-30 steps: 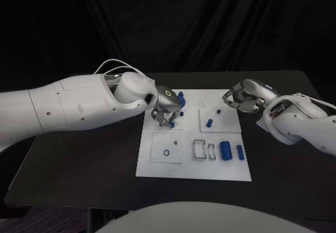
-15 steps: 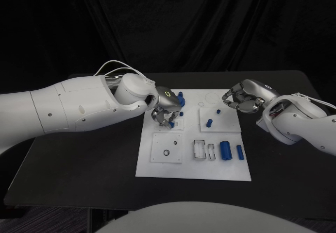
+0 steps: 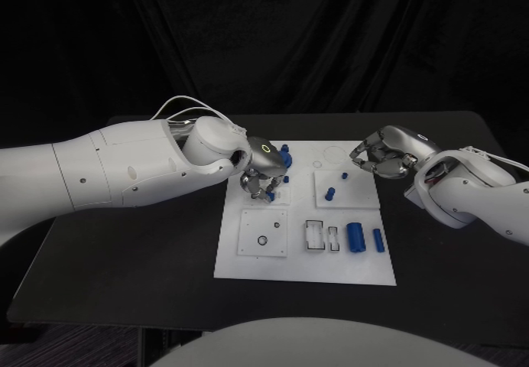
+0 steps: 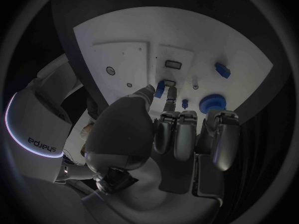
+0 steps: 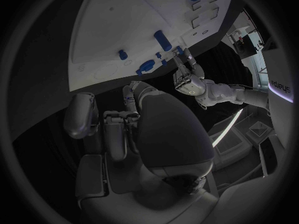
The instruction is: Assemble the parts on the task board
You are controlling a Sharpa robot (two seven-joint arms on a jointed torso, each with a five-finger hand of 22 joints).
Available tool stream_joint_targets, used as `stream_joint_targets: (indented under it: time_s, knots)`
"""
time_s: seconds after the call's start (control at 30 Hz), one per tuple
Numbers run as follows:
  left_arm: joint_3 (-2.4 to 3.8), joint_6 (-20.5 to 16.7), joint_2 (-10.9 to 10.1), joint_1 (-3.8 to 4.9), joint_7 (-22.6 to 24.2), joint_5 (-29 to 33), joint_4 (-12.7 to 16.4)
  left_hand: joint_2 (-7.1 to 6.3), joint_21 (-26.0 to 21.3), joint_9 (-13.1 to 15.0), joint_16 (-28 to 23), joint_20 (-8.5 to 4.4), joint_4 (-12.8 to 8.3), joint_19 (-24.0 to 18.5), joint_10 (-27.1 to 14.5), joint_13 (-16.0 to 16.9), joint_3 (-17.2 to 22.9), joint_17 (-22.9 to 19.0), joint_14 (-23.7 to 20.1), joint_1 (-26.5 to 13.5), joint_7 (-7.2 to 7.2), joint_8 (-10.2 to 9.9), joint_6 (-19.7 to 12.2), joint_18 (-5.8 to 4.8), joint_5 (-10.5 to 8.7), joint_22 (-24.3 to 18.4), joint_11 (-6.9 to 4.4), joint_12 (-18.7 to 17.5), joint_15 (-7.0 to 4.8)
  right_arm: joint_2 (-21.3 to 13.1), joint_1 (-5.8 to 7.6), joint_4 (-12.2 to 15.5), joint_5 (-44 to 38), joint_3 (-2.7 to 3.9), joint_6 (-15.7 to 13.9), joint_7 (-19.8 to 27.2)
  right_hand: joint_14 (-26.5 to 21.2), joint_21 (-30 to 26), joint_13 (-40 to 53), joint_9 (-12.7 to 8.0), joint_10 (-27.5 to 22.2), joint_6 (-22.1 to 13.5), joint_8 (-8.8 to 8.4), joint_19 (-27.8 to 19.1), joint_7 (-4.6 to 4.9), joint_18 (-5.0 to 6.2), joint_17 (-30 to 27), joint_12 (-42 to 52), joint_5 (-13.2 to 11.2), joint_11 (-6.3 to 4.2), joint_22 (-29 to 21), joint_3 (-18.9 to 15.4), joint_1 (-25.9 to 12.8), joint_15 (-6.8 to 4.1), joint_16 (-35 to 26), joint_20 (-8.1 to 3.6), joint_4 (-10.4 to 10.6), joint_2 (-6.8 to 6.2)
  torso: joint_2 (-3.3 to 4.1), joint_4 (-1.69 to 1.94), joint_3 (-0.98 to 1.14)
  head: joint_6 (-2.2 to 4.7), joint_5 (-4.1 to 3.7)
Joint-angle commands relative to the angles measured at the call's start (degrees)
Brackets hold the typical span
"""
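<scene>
2 hands: left hand pinches blue part (fingers down); right hand curled, holding nothing.

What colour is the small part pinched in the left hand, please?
Blue; the small part in the left hand shows best in the left wrist view.

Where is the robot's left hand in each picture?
Head view: left hand above the task board's far left part.
Left wrist view: left hand mid-picture, pinching a small blue part over the board.
Right wrist view: left hand beyond the right hand, at the board's edge.
Shared landmark: white task board.
</scene>
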Motion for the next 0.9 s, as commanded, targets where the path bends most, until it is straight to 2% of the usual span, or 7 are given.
stream_joint_targets:
  time_s: [0.03,0.6,0.8,0.83,0.9]
  knots:
    - [0.04,1.03,0.20,-0.24,0.17,-0.39,-0.10,0.19,0.17,-0.12,0.15,0.35,-0.17,6.02,6.06,15.09,0.62,15.09,6.07,0.50,-0.16,-0.02,-0.16,-0.35,0.28,15.07,0.50,0.20,0.45,-0.01,-0.10,-0.01,-0.05,0.05,0.28,-0.92,6.08,-0.02,14.53,0.01,5.39,0.30,-0.19,-0.03,0.15,-0.04,15.00,-0.10,0.37,-0.03,8.52,0.21,-0.12,0.01,0.04,-0.30,0.04,0.09,0.01,0.04,0.05,-0.01,0.00]
    - [0.04,1.69,0.43,-0.65,-0.07,-0.39,-0.17,0.56,0.17,-0.51,0.15,0.41,-1.15,6.02,6.06,15.09,2.71,15.09,6.07,1.45,-0.20,-0.04,-0.23,-0.35,1.25,15.07,0.47,0.20,0.44,0.07,-0.10,-0.19,-0.05,0.04,0.37,-1.05,6.08,-0.10,14.49,-0.02,5.35,0.22,-0.29,-0.04,0.17,-0.03,15.01,-0.13,0.43,-0.01,8.50,0.27,-0.21,0.02,0.05,-0.31,0.05,0.09,-0.02,0.02,0.01,-0.01,0.03]
    - [0.04,1.66,0.65,-0.80,-0.58,-0.39,-0.22,0.83,0.17,-0.71,0.15,0.41,-1.54,6.02,6.06,15.09,3.58,15.09,6.07,1.58,-0.14,-0.08,-0.39,-0.35,2.07,15.07,0.51,0.20,0.46,0.13,-0.10,-0.26,-0.05,0.04,0.41,-1.07,6.08,-0.10,14.49,-0.02,5.35,0.22,-0.29,-0.04,0.17,-0.03,15.01,-0.13,0.43,-0.01,8.50,0.27,-0.21,0.02,0.05,-0.31,0.05,0.09,0.01,0.07,0.01,-0.01,0.09]
    - [0.04,1.70,0.67,-0.83,-0.65,-0.39,-0.25,1.03,0.17,-0.77,0.15,0.41,-1.75,6.02,6.06,15.09,4.03,15.09,6.07,1.58,-0.11,-0.03,-0.36,-0.35,2.85,15.07,0.49,0.20,0.47,0.13,-0.10,-0.26,-0.05,0.04,0.42,-1.09,6.08,-0.10,14.49,-0.02,5.35,0.22,-0.29,-0.04,0.17,-0.03,15.01,-0.13,0.43,-0.01,8.50,0.27,-0.21,0.02,0.05,-0.31,0.05,0.09,0.03,0.05,0.02,-0.01,0.11]
    - [0.04,1.76,0.69,-0.89,-0.73,-0.39,-0.29,1.09,0.17,-0.79,0.15,0.42,-1.90,6.02,6.06,15.09,4.25,15.09,6.07,1.59,-0.16,0.01,-0.31,-0.35,3.18,15.07,0.49,0.20,0.46,0.14,-0.10,-0.27,-0.05,0.04,0.46,-1.13,6.08,-0.10,14.49,-0.02,5.35,0.22,-0.29,-0.04,0.17,-0.03,15.01,-0.13,0.43,-0.01,8.50,0.27,-0.21,0.02,0.05,-0.31,0.05,0.09,0.03,0.02,0.03,-0.01,0.12]
